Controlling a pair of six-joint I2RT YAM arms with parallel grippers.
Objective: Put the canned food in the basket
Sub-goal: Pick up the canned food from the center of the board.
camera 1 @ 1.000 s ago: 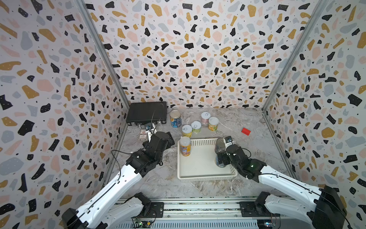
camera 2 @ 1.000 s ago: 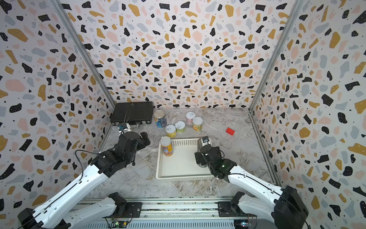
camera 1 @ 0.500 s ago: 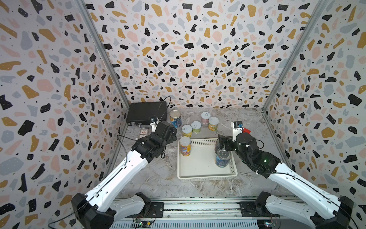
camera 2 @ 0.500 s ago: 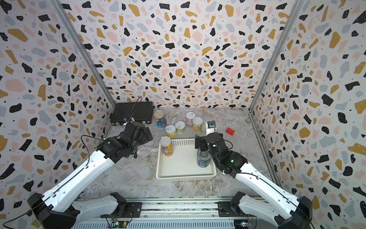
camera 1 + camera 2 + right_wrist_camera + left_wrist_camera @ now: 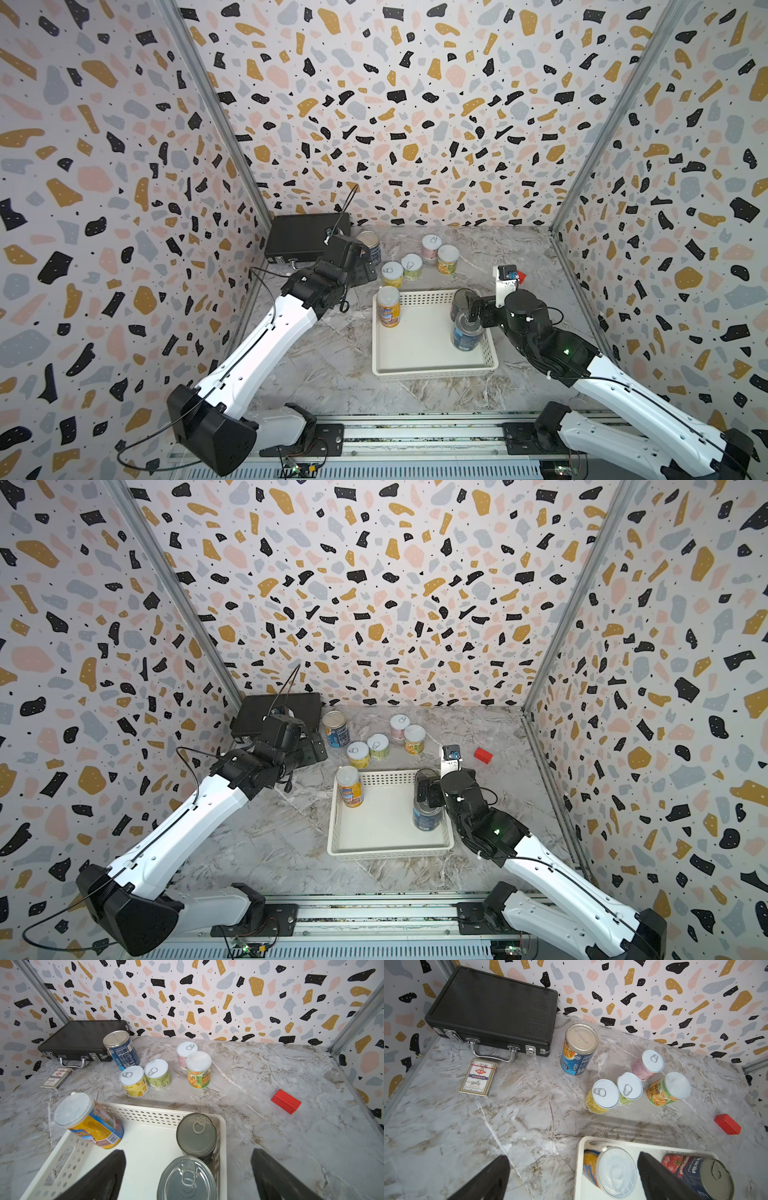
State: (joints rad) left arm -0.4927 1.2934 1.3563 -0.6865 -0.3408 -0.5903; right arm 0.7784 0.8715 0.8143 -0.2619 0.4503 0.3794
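walls (image 5: 395, 104): white ground, terrazzo flecks of black, ochre, pink, grey-blue
surface (image 5: 508, 1118): pale grey marble, brown veining
basket (image 5: 145, 1114): white, dotted perforation pattern along sides
tall can (image 5: 388, 307): orange-yellow label, blue band, frosted white lid
tomato can (image 5: 685, 1168): navy label, red tomato print, bare-metal top
nearest can (image 5: 465, 338): blue label, bare-metal top
large can (image 5: 577, 1053): blue label, yellow-orange picture, pale gold metal top
yellow can (image 5: 602, 1096), pale green can (image 5: 629, 1087), pink can (image 5: 646, 1064): white tops
green-orange can (image 5: 667, 1089): green label, orange fruit print, white top
block (image 5: 728, 1125): red
briefcase (image 5: 492, 1005): black, fine ribbing, chrome latches
card packet (image 5: 478, 1077): cream, red and blue print
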